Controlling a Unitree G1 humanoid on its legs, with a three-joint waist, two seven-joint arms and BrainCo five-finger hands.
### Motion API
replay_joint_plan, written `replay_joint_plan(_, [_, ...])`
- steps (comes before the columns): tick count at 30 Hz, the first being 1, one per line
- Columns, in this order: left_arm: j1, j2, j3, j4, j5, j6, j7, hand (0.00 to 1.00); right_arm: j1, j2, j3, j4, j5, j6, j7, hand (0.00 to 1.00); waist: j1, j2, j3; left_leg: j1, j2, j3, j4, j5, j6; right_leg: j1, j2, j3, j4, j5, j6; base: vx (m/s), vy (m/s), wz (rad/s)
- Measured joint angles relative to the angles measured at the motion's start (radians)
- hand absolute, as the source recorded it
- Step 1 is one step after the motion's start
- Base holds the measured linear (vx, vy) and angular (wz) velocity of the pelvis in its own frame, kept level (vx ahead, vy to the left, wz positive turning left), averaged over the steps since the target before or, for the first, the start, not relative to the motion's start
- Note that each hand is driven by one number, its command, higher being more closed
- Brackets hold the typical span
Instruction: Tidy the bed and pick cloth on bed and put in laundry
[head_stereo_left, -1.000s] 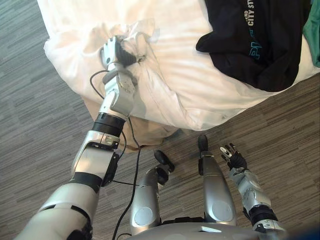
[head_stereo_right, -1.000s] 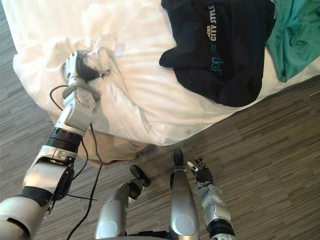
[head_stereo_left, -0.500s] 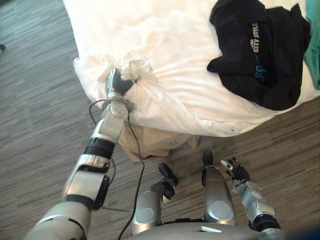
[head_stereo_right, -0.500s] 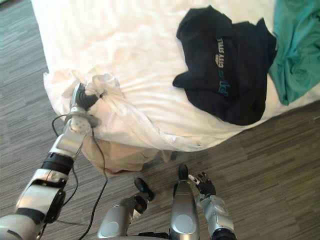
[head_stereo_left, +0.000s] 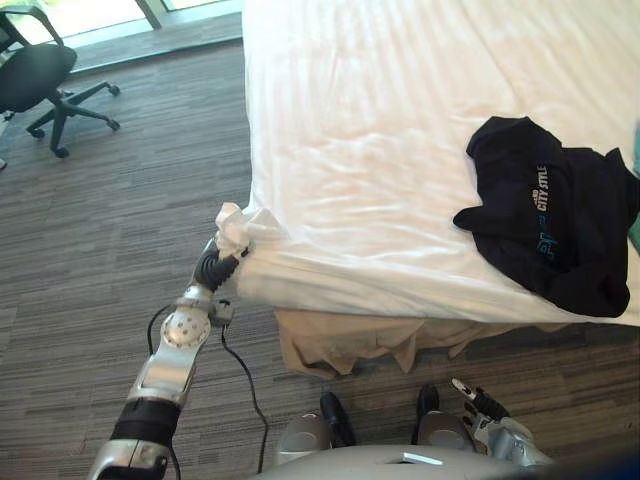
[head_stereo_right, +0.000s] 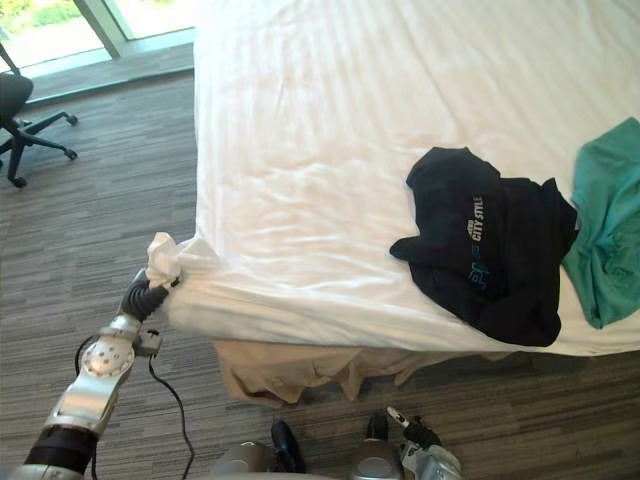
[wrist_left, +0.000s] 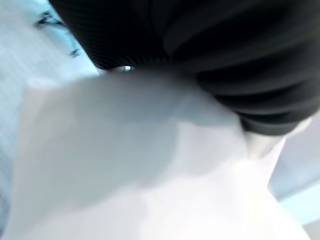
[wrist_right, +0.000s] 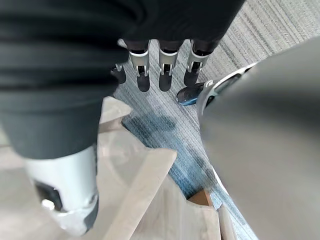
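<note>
- The left hand (head_stereo_left: 213, 270) was clenched round a bunched corner of the white sheet (head_stereo_left: 238, 220) at the near left corner of the bed (head_stereo_left: 380, 110).
- A black shirt (head_stereo_left: 550, 225) lay crumpled on the bed's right side, with a teal cloth (head_stereo_right: 610, 230) touching its far edge.
- The right hand (head_stereo_left: 478, 400) hung low over the floor (head_stereo_left: 110, 230), fingers (wrist_right: 165, 75) straight and holding nothing.
- An office chair (head_stereo_left: 40, 75) stood well apart from the bed.

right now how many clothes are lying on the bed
2: a black shirt at the bed's front edge, a teal garment just right of it; more may lie off-frame.
</note>
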Motion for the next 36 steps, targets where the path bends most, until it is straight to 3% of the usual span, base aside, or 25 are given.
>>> replay_joint_plan(5, [0.141, -0.104, 0.019, 0.047, -0.078, 0.064, -0.067, 0.00, 0.027, 0.000, -0.029, 0.030, 0.000, 0.014, 0.024, 0.00, 0.027, -0.013, -0.030, 0.015, -0.004, -0.044, -0.018, 0.001, 0.000, 0.032, 0.006, -0.031, -0.011, 0.001, 0.001, -0.05, -0.013, 0.19])
replay_joint_plan(7, [0.197, -0.173, 0.023, 0.180, -0.109, 0.125, -0.076, 0.00, 0.036, 0.006, -0.039, 0.038, 0.000, 0.019, 0.033, 0.00, 0.049, -0.025, -0.046, 0.032, -0.013, -0.058, -0.048, 0.012, 0.001, 0.040, 0.009, -0.033, -0.013, 0.001, 0.001, -0.07, -0.011, 0.10])
replay_joint_plan(11, [0.281, -0.267, 0.064, 0.483, -0.043, 0.189, -0.048, 0.00, 0.062, 0.041, -0.075, 0.038, -0.005, 0.017, 0.063, 0.00, 0.073, -0.063, -0.064, 0.059, -0.028, -0.066, -0.104, 0.049, 0.005, 0.050, 0.004, -0.043, -0.021, 0.000, 0.001, -0.09, -0.011, 0.05])
replay_joint_plan(14, [0.351, -0.343, 0.212, 0.681, 0.035, 0.210, -0.010, 0.00, 0.100, 0.079, -0.116, 0.036, -0.044, 0.003, 0.084, 0.00, 0.083, -0.082, -0.072, 0.088, -0.044, -0.070, -0.145, 0.071, 0.008, 0.068, -0.005, -0.061, -0.032, -0.008, 0.003, -0.13, -0.007, 0.07])
replay_joint_plan(15, [0.375, -0.362, 0.265, 0.725, 0.063, 0.227, -0.002, 0.00, 0.105, 0.083, -0.131, 0.036, -0.051, -0.004, 0.088, 0.00, 0.083, -0.090, -0.075, 0.100, -0.047, -0.069, -0.147, 0.071, 0.008, 0.081, -0.009, -0.062, -0.030, -0.010, 0.005, -0.12, 0.016, 0.05])
replay_joint_plan(17, [0.390, -0.382, 0.352, 0.763, 0.105, 0.287, -0.001, 0.00, 0.119, 0.084, -0.144, 0.035, -0.075, -0.009, 0.099, 0.00, 0.084, -0.081, -0.082, 0.103, -0.054, -0.072, -0.148, 0.071, 0.009, 0.082, -0.022, -0.066, -0.026, -0.028, 0.010, -0.11, 0.035, 0.06])
replay_joint_plan(19, [0.393, -0.389, 0.420, 0.764, 0.253, 0.363, -0.075, 0.00, 0.132, 0.084, -0.145, 0.036, -0.105, -0.025, 0.104, 0.00, 0.087, -0.082, -0.087, 0.101, -0.059, -0.081, -0.148, 0.071, 0.008, 0.091, -0.023, -0.075, -0.028, -0.027, 0.012, -0.10, 0.022, 0.10])
replay_joint_plan(22, [0.394, -0.394, 0.488, 0.769, 0.447, 0.415, -0.175, 0.00, 0.141, 0.081, -0.143, 0.038, -0.136, -0.026, 0.118, 0.00, 0.085, -0.082, -0.108, 0.103, -0.063, -0.085, -0.149, 0.071, 0.008, 0.099, -0.025, -0.076, -0.032, -0.027, 0.013, -0.04, 0.016, 0.03])
replay_joint_plan(24, [0.392, -0.399, 0.501, 0.772, 0.489, 0.415, -0.177, 0.00, 0.140, 0.081, -0.139, 0.040, -0.152, -0.026, 0.123, 0.00, 0.083, -0.084, -0.109, 0.104, -0.063, -0.083, -0.149, 0.068, 0.012, 0.102, -0.024, -0.076, -0.039, -0.027, 0.013, 0.00, 0.000, 0.00])
replay_joint_plan(26, [0.377, -0.400, 0.504, 0.791, 0.475, 0.373, -0.139, 0.00, 0.140, 0.079, -0.135, 0.043, -0.158, -0.026, 0.124, 0.00, 0.079, -0.085, -0.109, 0.113, -0.063, -0.074, -0.149, 0.067, 0.011, 0.113, -0.023, -0.075, -0.048, -0.027, 0.013, 0.03, 0.015, -0.05])
replay_joint_plan(30, [0.296, -0.385, 0.477, 0.789, 0.356, 0.232, -0.077, 0.00, 0.140, 0.073, -0.097, 0.058, -0.151, -0.027, 0.114, 0.00, 0.075, -0.085, -0.121, 0.136, -0.059, -0.061, -0.149, 0.050, 0.003, 0.130, -0.020, -0.070, -0.048, -0.028, 0.011, 0.07, 0.008, -0.08])
replay_joint_plan(34, [0.196, -0.379, 0.384, 0.757, 0.327, 0.099, -0.053, 0.00, 0.133, 0.075, -0.088, 0.065, -0.119, -0.023, 0.091, 0.00, 0.068, -0.086, -0.133, 0.136, -0.053, -0.040, -0.149, 0.043, -0.003, 0.129, -0.012, -0.057, -0.053, -0.022, 0.012, 0.13, -0.012, -0.12])
replay_joint_plan(36, [0.169, -0.377, 0.342, 0.743, 0.326, 0.056, -0.040, 0.00, 0.128, 0.077, -0.087, 0.065, -0.107, -0.017, 0.078, 0.00, 0.052, -0.088, -0.136, 0.140, -0.050, -0.033, -0.148, 0.039, -0.008, 0.129, -0.007, -0.048, -0.055, -0.023, 0.011, 0.14, -0.023, -0.16])
